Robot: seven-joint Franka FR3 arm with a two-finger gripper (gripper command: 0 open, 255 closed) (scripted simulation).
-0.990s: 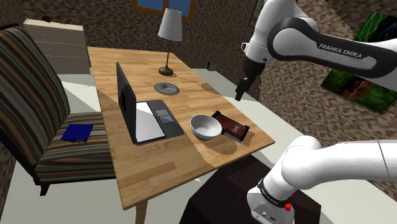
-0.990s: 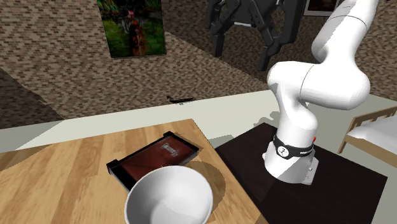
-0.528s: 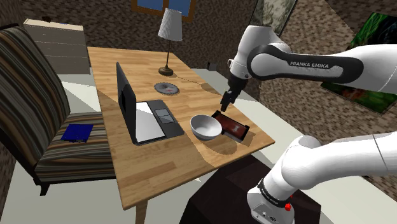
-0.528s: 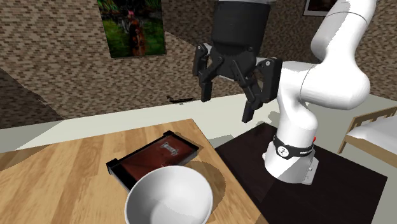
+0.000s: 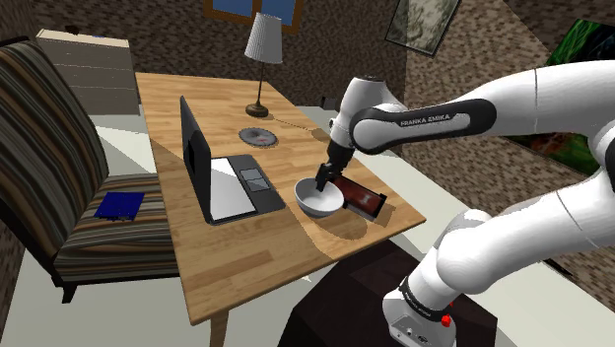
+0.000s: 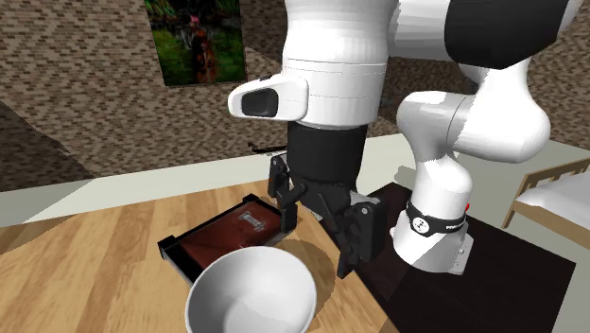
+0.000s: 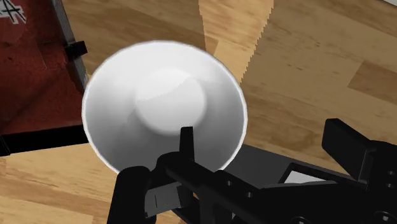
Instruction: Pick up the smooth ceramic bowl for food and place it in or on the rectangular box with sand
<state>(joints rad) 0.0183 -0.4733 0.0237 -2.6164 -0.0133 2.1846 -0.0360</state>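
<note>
Item one: white bowl [image 5: 319,196], smooth and empty. We find it upright on the wooden counter [image 5: 246,246], toward the shoulder view's right and close to the near edge. It is not lifted.

Item two: shallow dark box [image 5: 361,199] with a reddish-brown filling, lying just beside the bowl on the shoulder view's right. We cannot tell whether the two touch. Nothing rests in it.

Item three: tool [image 7: 263,130], released, with its jaws standing apart. In the wrist view one finger [image 7: 186,143] hangs over the bowl's hollow and the other outside the rim, so the jaws straddle the wall without clasping it.

Further out: open laptop [image 5: 222,168] on the shoulder view's left of the bowl, and a table lamp [image 5: 262,54] at the far end.

Progress: we judge the approach as good as made. The grip, the lift, the short carry to the box and the release are all left.
</note>
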